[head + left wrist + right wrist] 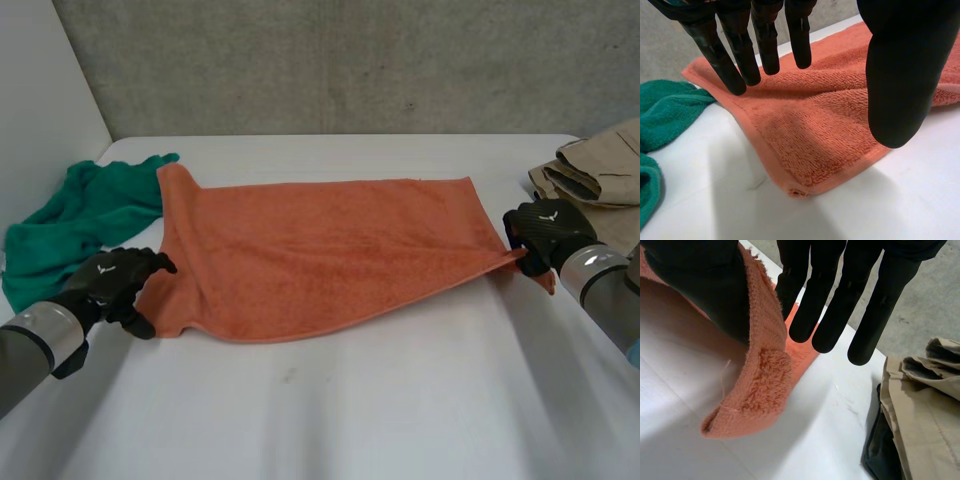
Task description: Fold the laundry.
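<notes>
Right hand (695,285) pinches the towel (320,250) by its right-end corner against the thumb, while left hand (900,75) hovers spread above the left corner and should grip before lifting.

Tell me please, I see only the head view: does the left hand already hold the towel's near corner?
Observer: No. The left wrist view shows the left hand with straight fingers above the towel. Nothing is pinched.
Operator: Does the right hand grip its corner?
Observer: It seems so. In the right wrist view the corner wraps over the right hand at the thumb and lies against the nearest straight finger.
Operator: Is anything under the beige clothes?
Observer: Yes, a dark cloth shows under the edge of the beige clothes.
</notes>
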`<state>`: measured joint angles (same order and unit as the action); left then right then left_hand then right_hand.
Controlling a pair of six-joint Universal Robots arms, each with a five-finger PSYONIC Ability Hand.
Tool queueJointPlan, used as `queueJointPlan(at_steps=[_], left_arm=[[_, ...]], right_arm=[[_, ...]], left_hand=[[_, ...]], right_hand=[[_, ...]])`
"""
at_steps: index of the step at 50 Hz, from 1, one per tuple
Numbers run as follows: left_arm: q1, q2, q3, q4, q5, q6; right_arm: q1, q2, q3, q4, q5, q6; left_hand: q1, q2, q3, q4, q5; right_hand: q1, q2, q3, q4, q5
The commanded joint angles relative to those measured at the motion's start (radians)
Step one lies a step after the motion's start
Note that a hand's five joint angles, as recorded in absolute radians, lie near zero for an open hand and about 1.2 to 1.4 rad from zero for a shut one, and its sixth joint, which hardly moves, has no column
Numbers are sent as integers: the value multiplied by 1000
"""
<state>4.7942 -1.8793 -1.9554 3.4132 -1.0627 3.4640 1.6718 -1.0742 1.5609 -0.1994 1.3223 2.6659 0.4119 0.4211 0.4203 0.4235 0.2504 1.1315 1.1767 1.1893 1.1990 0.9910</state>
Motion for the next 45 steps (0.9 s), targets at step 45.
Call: queueJointPlan(at_steps=[45], left_arm=[[-135,-244,214,44,-137,260]], right_arm=[[16,-3,30,6,0,-7]], left_hand=[[248,239,239,236,235]], right_hand=[[265,220,207,197,231]])
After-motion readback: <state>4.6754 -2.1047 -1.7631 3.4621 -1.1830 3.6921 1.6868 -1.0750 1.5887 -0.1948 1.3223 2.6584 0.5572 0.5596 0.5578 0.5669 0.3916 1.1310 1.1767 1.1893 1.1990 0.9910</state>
